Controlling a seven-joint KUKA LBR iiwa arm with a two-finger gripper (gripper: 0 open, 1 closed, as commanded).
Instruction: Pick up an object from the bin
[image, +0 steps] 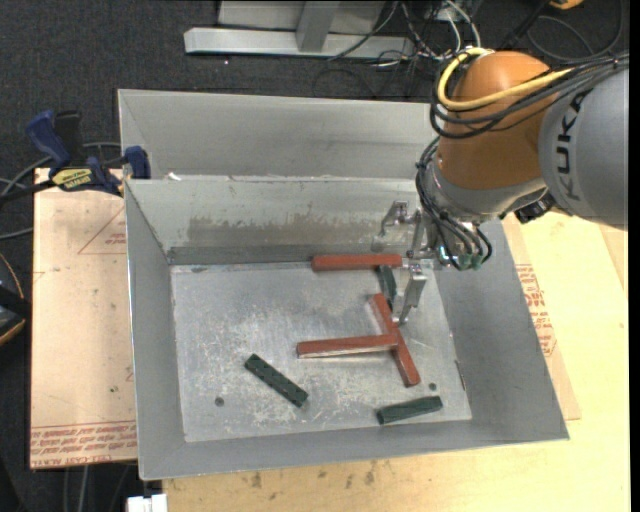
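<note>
Pointing down, the pincer (404, 305) hangs over a slanted red stick (409, 368); its state can't be told.

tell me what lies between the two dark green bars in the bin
Nothing: the camera view shows bare bin floor between the left green bar and the right green bar.

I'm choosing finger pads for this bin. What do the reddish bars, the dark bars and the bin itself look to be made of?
Reddish bars: flat, straight strips, matte brick-red with crisp edges. Probably painted wood or plastic; the look leaves it open.
Dark bars: same shape, dull green-black, likely the same material.
Bin: bare grey sheet metal, scuffed and scratched, with a faint sheen.
</note>
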